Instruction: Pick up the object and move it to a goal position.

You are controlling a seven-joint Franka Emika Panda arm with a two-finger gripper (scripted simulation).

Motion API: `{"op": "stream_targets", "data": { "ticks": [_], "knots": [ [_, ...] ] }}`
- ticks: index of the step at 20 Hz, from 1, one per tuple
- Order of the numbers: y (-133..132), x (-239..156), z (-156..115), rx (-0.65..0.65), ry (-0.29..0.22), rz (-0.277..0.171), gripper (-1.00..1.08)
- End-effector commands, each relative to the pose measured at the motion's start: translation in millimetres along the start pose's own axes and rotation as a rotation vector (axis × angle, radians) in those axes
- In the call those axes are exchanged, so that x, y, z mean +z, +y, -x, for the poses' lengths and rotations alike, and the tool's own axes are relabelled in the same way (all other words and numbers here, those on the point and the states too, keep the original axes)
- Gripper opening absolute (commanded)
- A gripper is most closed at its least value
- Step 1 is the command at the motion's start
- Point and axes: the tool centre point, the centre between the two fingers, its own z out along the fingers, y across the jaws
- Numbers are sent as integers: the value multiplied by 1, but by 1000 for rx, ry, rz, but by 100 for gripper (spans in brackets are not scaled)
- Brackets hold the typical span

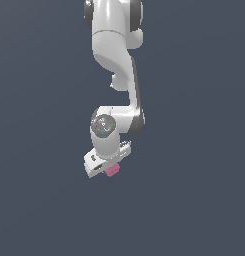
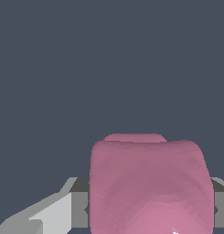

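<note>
The small pink cube [image 1: 112, 170] sits at the underside of my white gripper [image 1: 110, 169], only partly showing below the hand in the exterior view. In the wrist view the pink cube [image 2: 150, 185] fills the space between the two grey fingers [image 2: 79, 208], which press against its sides. The gripper [image 2: 150, 210] is shut on the cube. The hand is tilted, and the white arm reaches down from the top of the exterior view.
Plain dark grey-blue ground [image 1: 194, 200] surrounds the arm on all sides. No other object or goal marker shows in either view.
</note>
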Motion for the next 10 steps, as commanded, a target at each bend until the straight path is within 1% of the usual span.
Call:
{"op": "stream_targets", "data": {
  "ticks": [1, 5, 10],
  "knots": [
    [-11, -2, -14, 0, 0, 0, -100],
    [-19, -3, -26, 0, 0, 0, -100],
    [-17, -3, -25, 0, 0, 0, -100]
  ]
}}
